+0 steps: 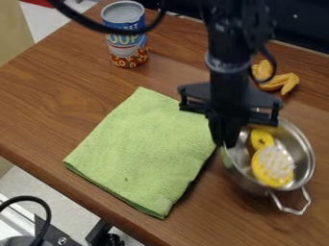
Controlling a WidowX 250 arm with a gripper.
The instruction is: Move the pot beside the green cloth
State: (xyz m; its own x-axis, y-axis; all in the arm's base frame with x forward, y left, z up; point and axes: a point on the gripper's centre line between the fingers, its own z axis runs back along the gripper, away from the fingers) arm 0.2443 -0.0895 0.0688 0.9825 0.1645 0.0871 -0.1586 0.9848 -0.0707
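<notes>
Jaws, closure not determinable, stand at the upper-left rim of the pot (302,153), whose body lies to their lower right, beside the green cloth (141,144), well away from the lower-left edge of the surface (51,81).

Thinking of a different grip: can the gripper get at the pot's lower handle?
Probably yes. The handle juts out with nothing over it. The gripper is at the pot's cloth-side rim, though, so it would likely have to rise and cross over first.
</notes>
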